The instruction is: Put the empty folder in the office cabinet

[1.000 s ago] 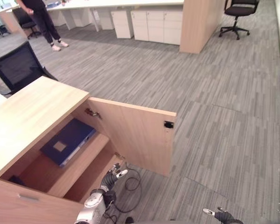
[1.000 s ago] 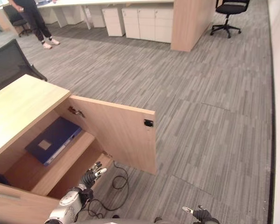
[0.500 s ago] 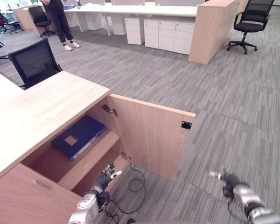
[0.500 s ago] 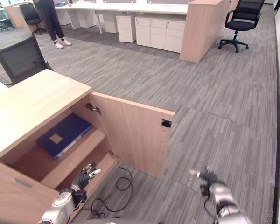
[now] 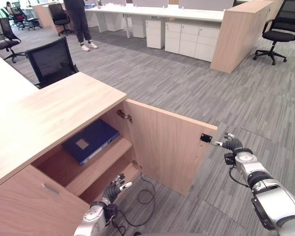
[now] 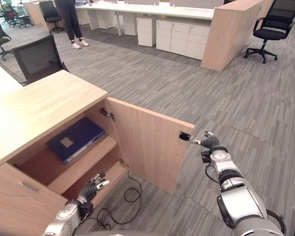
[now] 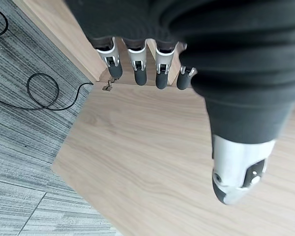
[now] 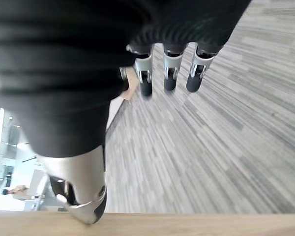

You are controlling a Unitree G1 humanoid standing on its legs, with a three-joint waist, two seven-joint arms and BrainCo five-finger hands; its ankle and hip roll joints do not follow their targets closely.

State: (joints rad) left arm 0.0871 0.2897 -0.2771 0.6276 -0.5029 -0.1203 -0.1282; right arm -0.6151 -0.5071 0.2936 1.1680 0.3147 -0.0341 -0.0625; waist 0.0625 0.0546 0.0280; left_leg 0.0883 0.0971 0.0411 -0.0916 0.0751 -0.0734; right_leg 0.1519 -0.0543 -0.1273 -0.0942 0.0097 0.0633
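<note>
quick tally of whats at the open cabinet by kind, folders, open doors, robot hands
blue folder, on the upper shelf: 1
open cabinet door: 1
robot hands: 2, left hand low by the bottom shelf, right hand at the door's free edge
total: 4

Grey striped carpet [image 5: 196, 88] runs to white drawer units [image 5: 187, 39] (black office chairs [image 5: 51, 61] nearby) beneath long desks [image 5: 152, 11].

Blue folder [image 6: 74, 138] on cabinet shelf [image 6: 83, 164]; right hand [image 6: 209, 142] near open door [image 6: 150, 145].
</note>
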